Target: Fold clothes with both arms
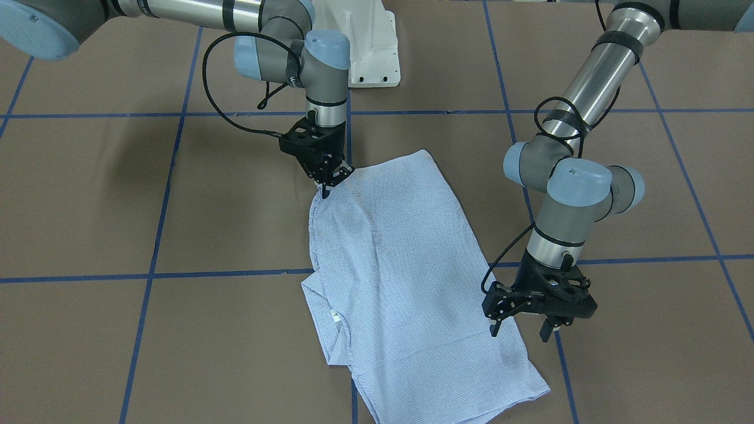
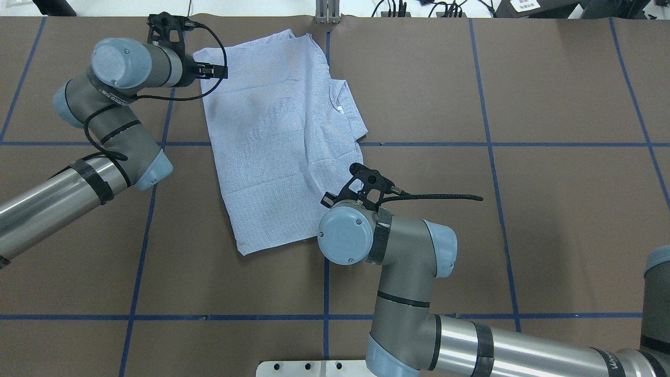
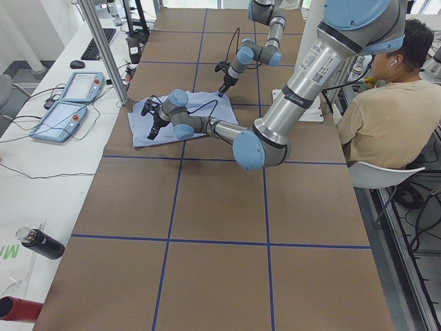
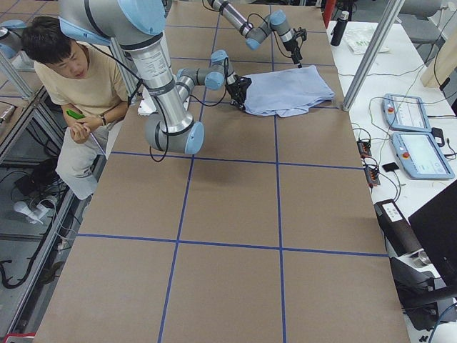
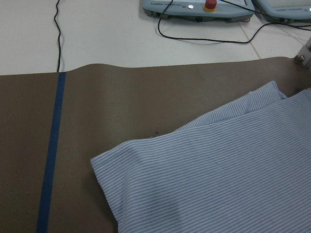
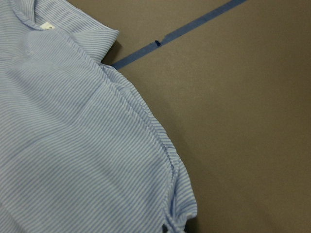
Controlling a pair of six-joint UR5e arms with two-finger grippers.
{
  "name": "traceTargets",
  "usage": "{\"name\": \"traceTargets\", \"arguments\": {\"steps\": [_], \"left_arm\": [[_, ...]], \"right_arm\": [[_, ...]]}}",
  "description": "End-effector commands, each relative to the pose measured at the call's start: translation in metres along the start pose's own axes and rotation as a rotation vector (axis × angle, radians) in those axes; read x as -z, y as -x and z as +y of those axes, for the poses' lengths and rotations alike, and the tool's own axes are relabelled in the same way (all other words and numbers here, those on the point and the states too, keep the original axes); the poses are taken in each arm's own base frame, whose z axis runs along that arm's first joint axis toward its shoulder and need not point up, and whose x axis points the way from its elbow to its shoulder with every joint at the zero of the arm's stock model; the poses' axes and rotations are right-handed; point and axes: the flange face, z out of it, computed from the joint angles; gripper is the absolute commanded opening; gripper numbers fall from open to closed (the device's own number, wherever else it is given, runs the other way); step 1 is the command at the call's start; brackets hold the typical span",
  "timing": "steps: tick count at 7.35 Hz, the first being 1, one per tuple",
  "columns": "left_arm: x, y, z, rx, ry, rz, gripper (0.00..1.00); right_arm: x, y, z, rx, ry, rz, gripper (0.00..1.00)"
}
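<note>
The shirt (image 1: pixel 400 265) lay folded and mostly flat on the table (image 1: pixel 177 206), near the far edge from the robot and a little toward its left side. Its collar (image 1: pixel 333 321) was on the robot's right side. The right gripper (image 1: pixel 326 189) stood at the shirt's edge on that same side, its fingers pressed together on a pinch of cloth that rose slightly toward them. The front-facing and right side views showed this grip. From overhead, the right arm (image 2: pixel 387 246) hid the fingertips under its wrist. The right wrist view showed no fingers, only the striped cloth, its gathered seam and a small white label (image 6: pixel 46 25) at the collar. The left gripper (image 1: pixel 519 330) hung with its fingers spread wide and nothing between them, one over the shirt near its far corner and the other over bare table just beside the cloth. They did not touch the cloth. Past the table's far edge, the left wrist view showed control pendants (image 5: pixel 194 7). The side views alone showed a seated person (image 3: pixel 386 117) behind the robot.
</note>
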Motion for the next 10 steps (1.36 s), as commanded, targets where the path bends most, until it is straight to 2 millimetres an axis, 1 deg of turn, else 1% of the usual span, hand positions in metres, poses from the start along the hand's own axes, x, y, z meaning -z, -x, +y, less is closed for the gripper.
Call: {"name": "traceTargets", "arguments": {"steps": [1,2,3,4,5,6,7,8,9,10], "left_arm": [[0.017,-0.015,-0.006,0.002,-0.020,0.041,1.00],[0.047,-0.015,0.001,0.035,-0.039,0.087,1.00],[0.087,-0.022,0.013,0.105,0.003,0.179,1.00],[0.136,-0.024,0.040,0.218,0.083,0.284,1.00],[0.193,-0.047,0.100,0.295,0.151,0.373,1.00],[0.236,-0.055,0.137,0.373,0.212,0.418,1.00],[0.251,-0.056,0.185,0.463,0.259,0.390,1.00],[0.246,-0.078,0.236,0.569,0.261,0.347,1.00],[0.243,-0.101,0.278,0.667,0.279,0.311,0.99],[0.241,-0.121,0.311,0.775,0.298,0.251,0.89]], "right_arm": [[0.036,-0.014,-0.019,-0.012,0.015,-0.058,0.00],[0.052,-0.043,-0.032,-0.016,0.019,-0.079,0.00],[0.062,-0.067,-0.024,-0.009,0.029,-0.089,0.00],[0.077,-0.075,-0.015,0.001,0.013,-0.121,0.00],[0.081,-0.074,-0.015,0.000,0.017,-0.130,0.00],[0.088,-0.072,-0.016,-0.004,0.023,-0.143,0.00],[0.088,-0.071,-0.018,-0.008,0.019,-0.144,0.00],[0.089,-0.070,-0.024,-0.016,0.011,-0.148,0.00],[0.089,-0.069,-0.027,-0.018,0.007,-0.149,0.00],[0.089,-0.069,-0.027,-0.018,0.007,-0.149,0.00]]}}
